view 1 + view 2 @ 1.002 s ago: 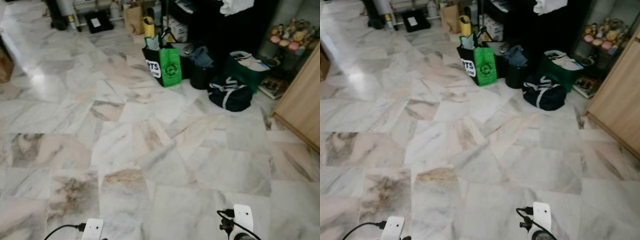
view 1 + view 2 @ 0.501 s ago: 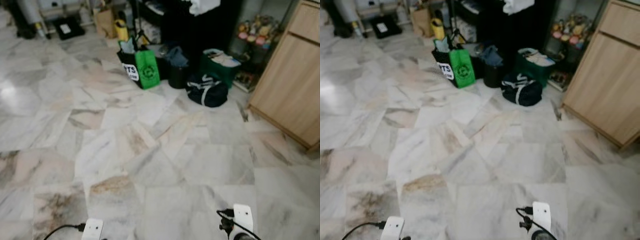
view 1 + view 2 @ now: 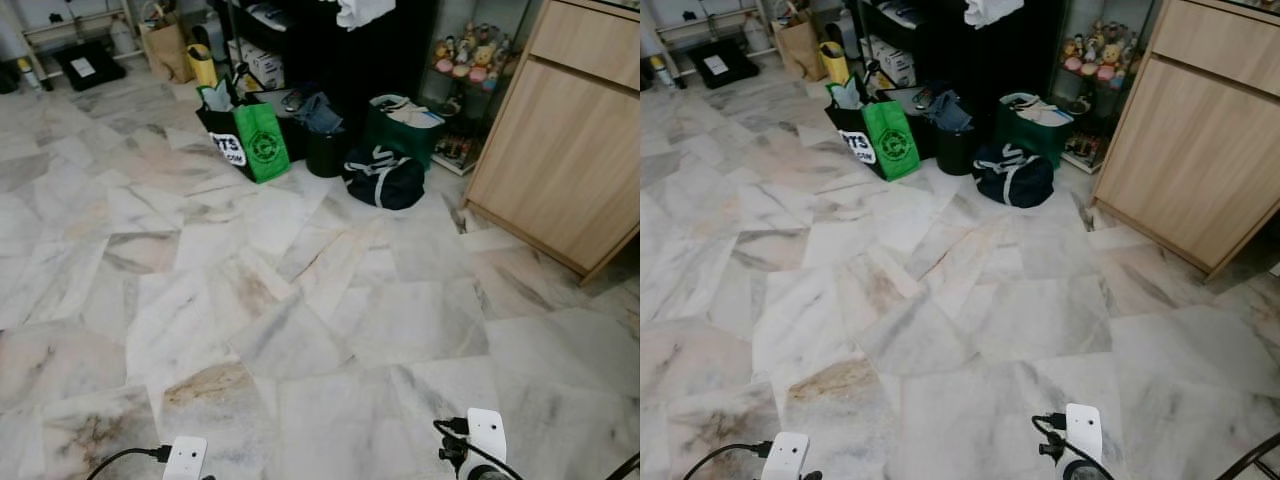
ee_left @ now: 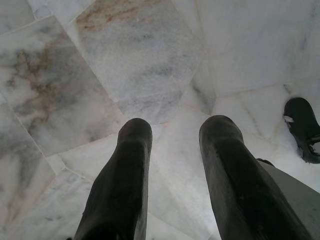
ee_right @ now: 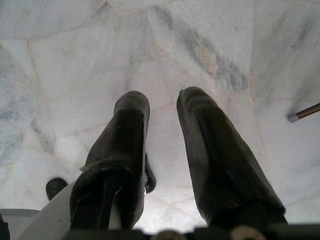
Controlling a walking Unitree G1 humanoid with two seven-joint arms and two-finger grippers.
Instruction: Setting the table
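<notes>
both grippers, left gripper [image 4: 175, 130] and right gripper [image 5: 162, 102], hang parted and empty over the marble floor [image 3: 330, 330]. no table or tableware is visible, so setting looks unstarted; only bags like the green shopping bag [image 3: 260, 143] sit beside the wooden cabinet [image 3: 570, 140].

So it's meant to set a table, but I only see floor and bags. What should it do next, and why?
Probably keep turning or walking to look for the table. Both tools, left and right, hang open over bare marble floor. Ahead are just a green bag, a dark duffel bag and a wooden cabinet.
</notes>
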